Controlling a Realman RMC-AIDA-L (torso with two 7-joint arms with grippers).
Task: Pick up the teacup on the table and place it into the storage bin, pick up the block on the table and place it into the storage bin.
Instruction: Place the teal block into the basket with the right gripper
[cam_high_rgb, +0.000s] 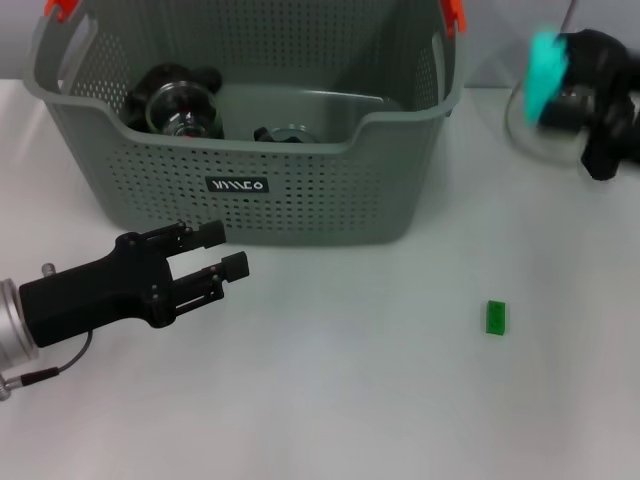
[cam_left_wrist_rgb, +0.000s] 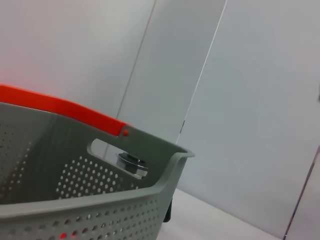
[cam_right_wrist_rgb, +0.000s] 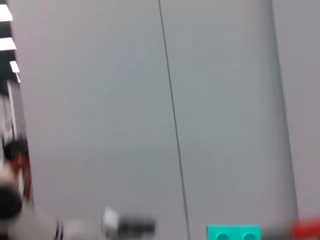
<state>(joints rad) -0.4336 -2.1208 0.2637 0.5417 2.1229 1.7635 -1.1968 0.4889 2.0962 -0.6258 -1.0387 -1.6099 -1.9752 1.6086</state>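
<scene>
Carrying teal block, right gripper raised.

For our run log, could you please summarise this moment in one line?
right pincer: shut on teal block, raised beside storage bin | left pincer: open, empty, before bin | small green block: on table

Matte black left hand on a silver wrist, thin cable trailing.
</scene>
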